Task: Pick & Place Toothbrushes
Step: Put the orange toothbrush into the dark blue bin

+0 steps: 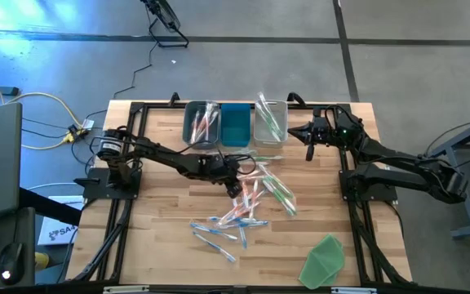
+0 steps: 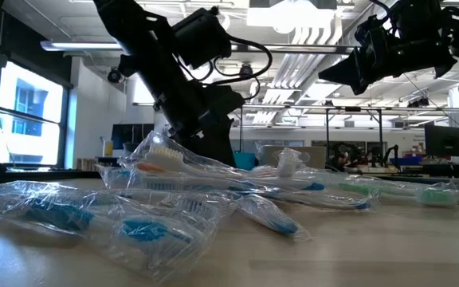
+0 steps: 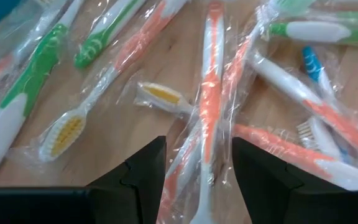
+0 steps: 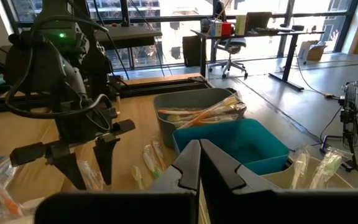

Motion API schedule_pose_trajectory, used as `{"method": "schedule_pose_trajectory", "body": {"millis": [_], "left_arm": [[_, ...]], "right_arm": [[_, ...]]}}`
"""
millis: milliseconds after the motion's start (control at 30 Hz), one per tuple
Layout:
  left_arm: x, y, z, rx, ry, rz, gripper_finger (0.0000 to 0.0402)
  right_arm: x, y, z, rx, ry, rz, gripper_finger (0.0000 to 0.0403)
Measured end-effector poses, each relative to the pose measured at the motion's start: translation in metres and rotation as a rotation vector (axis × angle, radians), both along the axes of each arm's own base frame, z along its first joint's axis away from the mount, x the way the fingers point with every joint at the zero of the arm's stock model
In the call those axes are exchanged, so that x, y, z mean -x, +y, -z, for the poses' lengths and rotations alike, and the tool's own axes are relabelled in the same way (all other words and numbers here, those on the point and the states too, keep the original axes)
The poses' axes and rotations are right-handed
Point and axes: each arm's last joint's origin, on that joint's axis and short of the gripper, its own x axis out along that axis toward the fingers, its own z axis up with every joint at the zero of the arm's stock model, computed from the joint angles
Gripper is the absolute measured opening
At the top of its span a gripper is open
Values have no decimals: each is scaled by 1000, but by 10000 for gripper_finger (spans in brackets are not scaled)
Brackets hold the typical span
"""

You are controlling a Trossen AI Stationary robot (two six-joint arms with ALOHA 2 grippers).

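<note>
The left end effector (image 1: 237, 184) hangs released over the toothbrushes (image 1: 255, 196) heaped at the tabletop (image 1: 161, 212) centre. The right end effector (image 1: 308, 147) waits clenched and empty at two o'clock, beside the bins (image 1: 236, 124).

You were working in an open-plan office turned robotics lab: the wooden bench (image 1: 178, 245) sat on a bare concrete floor (image 1: 398, 49) with loose cables (image 1: 47, 102) beside it. Beyond the right gripper's fingers you could see desks (image 4: 253, 31), a swivel chair (image 4: 230, 59) and tall windows (image 4: 148, 9), under exposed ceiling ducts (image 2: 301, 32).
</note>
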Motion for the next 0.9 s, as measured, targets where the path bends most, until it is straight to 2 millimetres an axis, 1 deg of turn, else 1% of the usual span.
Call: {"method": "schedule_pose_trajectory", "body": {"millis": [233, 333, 667, 900], "left_arm": [[1, 0, 1, 14, 8, -17, 177], [1, 0, 1, 17, 8, -15, 170], [1, 0, 1, 27, 8, -7, 85], [-1, -1, -1, 48, -23, 10, 49]], "right_arm": [[0, 0, 0, 0, 0, 0, 2], [0, 0, 0, 0, 0, 0, 2], [0, 0, 0, 0, 0, 0, 2], [0, 0, 0, 0, 0, 0, 2]]}}
